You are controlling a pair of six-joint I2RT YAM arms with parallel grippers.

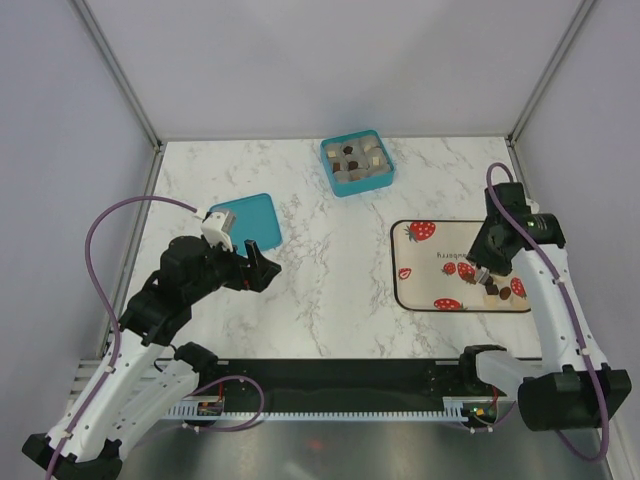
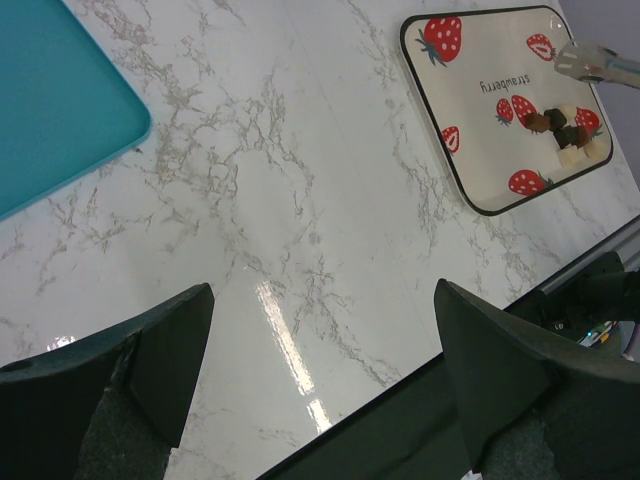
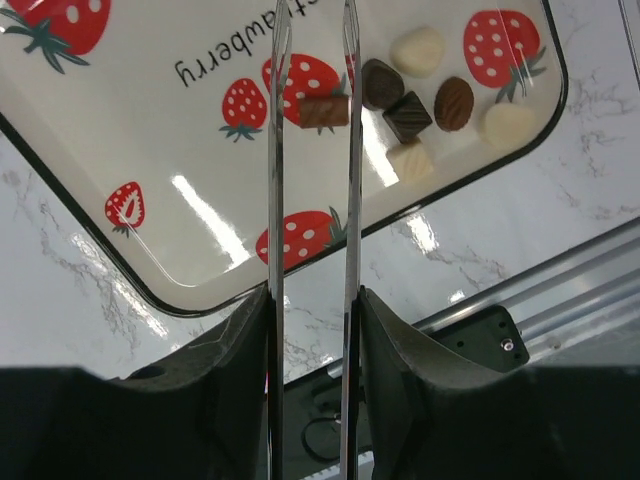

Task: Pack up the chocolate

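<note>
Several small chocolates [image 1: 493,289], dark brown, tan and whitish, lie in a cluster on the strawberry-print tray [image 1: 425,262]; they also show in the right wrist view [image 3: 407,115] and the left wrist view [image 2: 568,135]. My right gripper [image 1: 483,274] is shut on a pair of long metal tongs [image 3: 312,200], whose blades stand a narrow gap apart just above the tray. A tan block [image 3: 322,110] shows between the blades; the tips are cut off by the frame. My left gripper [image 1: 262,262] is open and empty above the bare marble [image 2: 320,330].
A teal square box [image 1: 356,163] with grey compartments holding some chocolates stands at the back centre. Its flat teal lid [image 1: 250,220] lies at the left, beside my left gripper, and shows in the left wrist view [image 2: 50,110]. The table's front edge and a black rail run below.
</note>
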